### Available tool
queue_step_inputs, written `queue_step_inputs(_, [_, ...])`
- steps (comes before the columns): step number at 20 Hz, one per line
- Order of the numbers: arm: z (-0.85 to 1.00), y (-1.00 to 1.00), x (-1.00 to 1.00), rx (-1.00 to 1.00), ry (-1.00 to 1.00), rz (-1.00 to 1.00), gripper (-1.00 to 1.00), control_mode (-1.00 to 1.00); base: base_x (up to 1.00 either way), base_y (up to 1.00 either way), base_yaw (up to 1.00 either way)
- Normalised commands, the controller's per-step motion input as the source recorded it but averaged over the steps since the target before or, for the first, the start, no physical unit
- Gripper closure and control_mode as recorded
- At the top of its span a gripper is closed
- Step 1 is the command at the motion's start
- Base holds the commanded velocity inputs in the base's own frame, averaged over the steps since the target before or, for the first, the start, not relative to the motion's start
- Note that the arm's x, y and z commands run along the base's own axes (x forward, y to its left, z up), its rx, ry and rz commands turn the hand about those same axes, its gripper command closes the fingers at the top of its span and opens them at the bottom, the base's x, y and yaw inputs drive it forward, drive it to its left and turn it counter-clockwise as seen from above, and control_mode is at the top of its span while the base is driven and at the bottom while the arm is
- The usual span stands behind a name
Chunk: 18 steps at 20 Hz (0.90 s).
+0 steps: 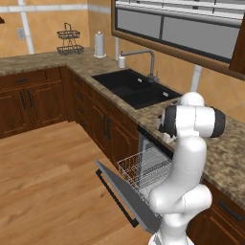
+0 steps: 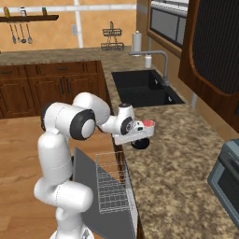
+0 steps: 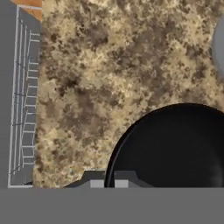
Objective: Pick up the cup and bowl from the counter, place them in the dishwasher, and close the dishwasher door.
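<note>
We see the gripper low over the counter, near its front edge above the dishwasher. The bowl is in it, held by the rim; the cup just behind. Finger spread: closed on the bowl's rim. The dishwasher door hangs open, the rack out.

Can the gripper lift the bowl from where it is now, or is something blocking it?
Probably yes. The gripper already holds the black bowl by its rim, over the counter near the edge. The cup stands close behind the bowl, so it might be brushed, but nothing stands in the way of lifting the bowl.
</note>
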Motion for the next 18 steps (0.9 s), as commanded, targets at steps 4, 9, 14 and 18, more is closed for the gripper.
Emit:
queue_step_inputs(4, [0.0,0.9,-0.81,0.0,-0.06,0.0,1.0,-1.0,0.0,0.0,0.0])
queue_step_inputs(9, [0.0,1.0,-0.73,0.0,-0.01,0.0,1.0,-1.0,0.0,0.0,0.0])
queue_step_inputs(14, [-0.06,1.0,-0.36,0.0,0.0,0.0,1.0,-1.0,0.0,0.0,0.0])
queue_step_inputs(18, [-0.62,0.85,0.24,0.0,0.03,0.0,1.0,-1.0,0.0,0.0,0.0])
